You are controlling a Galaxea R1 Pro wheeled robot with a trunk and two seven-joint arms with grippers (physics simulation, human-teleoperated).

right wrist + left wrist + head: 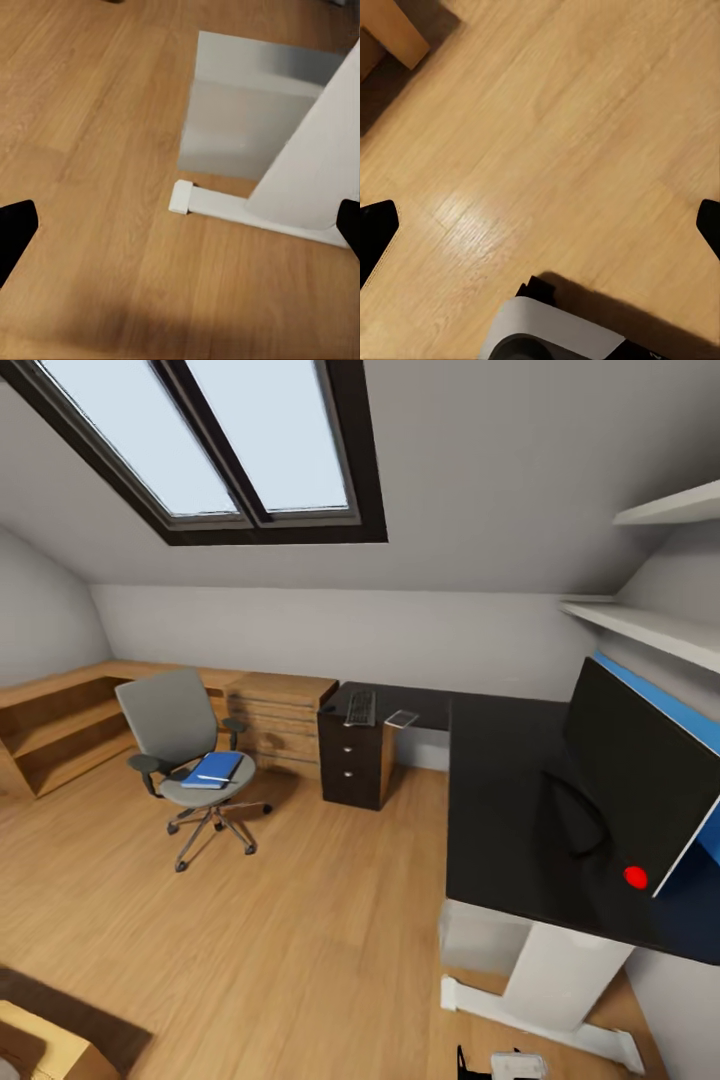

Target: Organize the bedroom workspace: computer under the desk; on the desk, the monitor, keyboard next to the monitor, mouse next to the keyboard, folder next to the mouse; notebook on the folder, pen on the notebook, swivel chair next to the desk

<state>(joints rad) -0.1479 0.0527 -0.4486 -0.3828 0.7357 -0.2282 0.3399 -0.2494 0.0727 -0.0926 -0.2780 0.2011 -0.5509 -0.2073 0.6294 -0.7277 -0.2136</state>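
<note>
The head view showed an attic bedroom with a skylight and a wooden floor. The bench [500,810], a glossy black L-shaped top on white legs, served as the landmark. The monitor [640,770] stood on the bench against its blue back panel, already where the task wanted it. At the bench's far end, on a dark drawer unit [355,760], lay the keyboard [360,707], with a small flat pale object just beside it that was too small to identify. Well apart from the bench, out on the open floor, stood the swivel chair [190,755]. The blue folder [214,769] lay flat on its seat, with a thin pale stick, probably the pen, resting on it. The chair and folder looked not yet moved, so most of the tidying seemed still to be done.

The left wrist view looked down at bare floorboards. The two dark fingertips of the left claw [540,232] sat at opposite edges of the picture, so the claw was spread wide and held nothing.

The right wrist view looked at the floor by the bench's white leg [300,172] and foot bar, with the light grey computer [247,112] beneath the top. The right claw [180,232] was likewise spread and empty, as suited travelling.
</note>
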